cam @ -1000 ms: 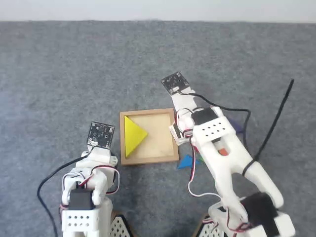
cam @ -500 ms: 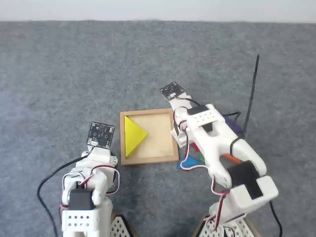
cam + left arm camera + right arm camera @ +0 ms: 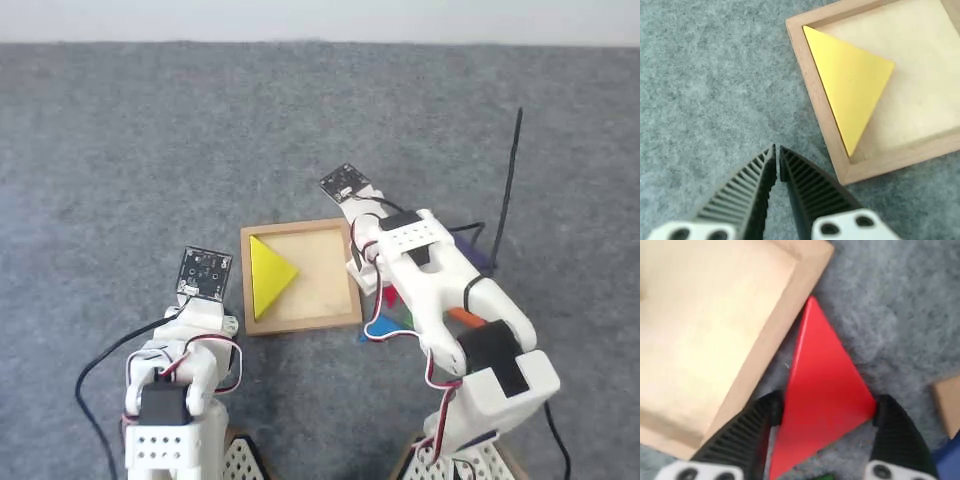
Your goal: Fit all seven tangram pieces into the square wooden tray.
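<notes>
We see the square wooden tray [image 3: 303, 322] flat on grey carpet [image 3: 120, 150], w/ wide open carpet on its far side and towards the left arm [image 3: 170, 400]. Inside, the yellow triangle [image 3: 267, 275] sits against the rim nearest the left arm, long edge along that wall. The rest of the tray floor is bare wood, so there's room.

At the opposite rim it's tight. The red triangle [image 3: 822, 385] lies flat on the carpet just outside, one corner touching the rim, its edge running off at a slight angle w/ a thin wedge of carpet btw them. A blue piece [image 3: 378, 326], green piece [image 3: 405, 322], orange piece [image 3: 462, 316] and purple piece [image 3: 482, 256] crowd the carpet under and beside the right arm [image 3: 440, 290].

Right gripper [image 3: 827, 407]: part open, one finger each side of the red triangle, tips right at its edges. We can't tell if they press. One finger [image 3: 750, 430] sits in the gap btw triangle and tray rim.

Left gripper [image 3: 777, 152]: clenched, fingers together, nothing in it, over carpet just off the tray's outer rim near the yellow triangle's corner.

Vs 1 s ago: the right arm's elbow has swung over the loose pieces and its wrist has come in closer to the tray rim, w/ only a small further shift in the last half sec. Left arm is in the same spot. Tray and yellow triangle are approx where they were.
</notes>
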Robot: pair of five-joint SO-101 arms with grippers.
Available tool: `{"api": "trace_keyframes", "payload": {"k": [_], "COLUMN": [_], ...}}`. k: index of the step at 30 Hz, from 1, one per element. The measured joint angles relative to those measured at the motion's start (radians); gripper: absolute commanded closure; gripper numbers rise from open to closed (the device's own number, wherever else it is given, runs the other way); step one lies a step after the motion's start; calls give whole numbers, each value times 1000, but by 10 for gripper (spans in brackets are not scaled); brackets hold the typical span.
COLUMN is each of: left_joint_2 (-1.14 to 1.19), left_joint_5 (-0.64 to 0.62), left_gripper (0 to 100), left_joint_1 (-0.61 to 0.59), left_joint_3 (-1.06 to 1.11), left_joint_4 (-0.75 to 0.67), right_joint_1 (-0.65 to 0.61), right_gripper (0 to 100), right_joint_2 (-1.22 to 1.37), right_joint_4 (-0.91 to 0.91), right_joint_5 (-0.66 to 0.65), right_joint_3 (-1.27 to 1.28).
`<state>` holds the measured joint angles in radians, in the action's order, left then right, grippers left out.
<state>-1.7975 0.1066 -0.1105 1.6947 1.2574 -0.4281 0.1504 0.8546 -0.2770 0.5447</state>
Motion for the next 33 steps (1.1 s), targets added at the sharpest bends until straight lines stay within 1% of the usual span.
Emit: {"api": "trace_keyframes", "payload": {"k": [7,9,13,16,23,24,26,29,31,33], "left_joint_2": [0,0,0,0,0,0,0,0,0,0], "left_joint_5": [0,0,0,0,0,0,0,0,0,0], "left_gripper": [987,987,987,987,987,987,987,987,987,987], "left_joint_1": [0,0,0,0,0,0,0,0,0,0], "left_joint_3": [0,0,0,0,0,0,0,0,0,0], "left_joint_4": [0,0,0,0,0,0,0,0,0,0], "right_joint_1": [0,0,-3,-15,-149,-153,-149,-77,-25,-12], "right_gripper": [809,818,868,868,867,859,810,708,693,692], "right_joint_2": [0,0,-46,-169,-502,-522,-534,-522,-477,-408], "right_joint_4": [3,18,83,107,110,110,110,87,49,18], "right_joint_5": [6,44,109,144,163,163,163,163,163,152], "right_joint_3": [-5,-18,-25,8,181,184,184,184,184,184]}}
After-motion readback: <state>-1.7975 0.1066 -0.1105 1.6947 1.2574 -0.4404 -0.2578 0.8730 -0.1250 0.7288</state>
